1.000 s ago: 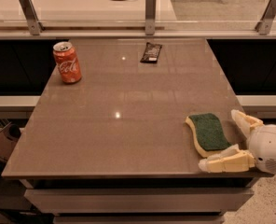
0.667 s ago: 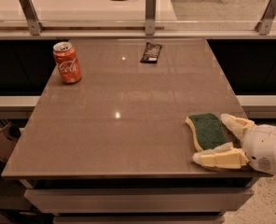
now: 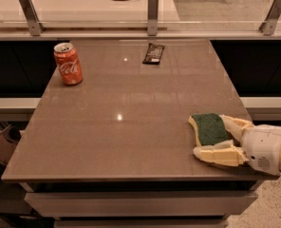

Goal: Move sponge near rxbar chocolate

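The sponge (image 3: 208,127), dark green on top with pale yellow foam below, lies flat near the table's front right corner. My gripper (image 3: 211,137) comes in from the right edge. It is open, with one cream finger (image 3: 235,125) along the sponge's far right side and the other along its near edge, both close against it. The rxbar chocolate (image 3: 154,53), a small flat dark wrapped bar, lies at the far middle of the table, well away from the sponge.
A red Coca-Cola can (image 3: 68,63) stands upright at the far left. The brown table (image 3: 126,141) ends just right of the gripper. A glass barrier with metal posts (image 3: 153,9) runs along the back edge.
My gripper has moved left over the table so its fingers now straddle more of the sponge, and the gap between them looks narrower. The sponge, bar and can have not moved.
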Available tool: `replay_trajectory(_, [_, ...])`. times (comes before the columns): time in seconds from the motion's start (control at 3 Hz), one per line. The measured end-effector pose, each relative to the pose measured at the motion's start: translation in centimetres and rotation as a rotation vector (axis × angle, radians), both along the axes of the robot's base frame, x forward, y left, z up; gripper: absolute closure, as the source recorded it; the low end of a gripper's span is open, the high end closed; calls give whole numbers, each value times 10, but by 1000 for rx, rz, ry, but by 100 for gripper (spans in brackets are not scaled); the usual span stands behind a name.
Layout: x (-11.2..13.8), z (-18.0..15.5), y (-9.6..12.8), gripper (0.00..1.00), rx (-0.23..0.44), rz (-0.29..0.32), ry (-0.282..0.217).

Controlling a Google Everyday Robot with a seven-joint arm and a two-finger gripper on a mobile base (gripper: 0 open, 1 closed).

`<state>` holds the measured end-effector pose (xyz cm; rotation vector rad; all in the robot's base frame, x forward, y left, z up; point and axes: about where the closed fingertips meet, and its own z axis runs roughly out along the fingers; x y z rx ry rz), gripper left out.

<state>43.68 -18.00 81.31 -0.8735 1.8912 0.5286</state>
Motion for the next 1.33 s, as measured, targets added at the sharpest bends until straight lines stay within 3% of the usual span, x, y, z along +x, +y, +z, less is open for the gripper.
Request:
replay_trajectory(0.33, [0,1,0,85,0,0,0])
replay_trajectory(0.67, [0,1,0,100,0,0,0])
replay_trajectory(1.0, [7,14,4,100,-25,16,-3])
replay_trajectory(1.33, [30,42,6,100,-76,39,-17])
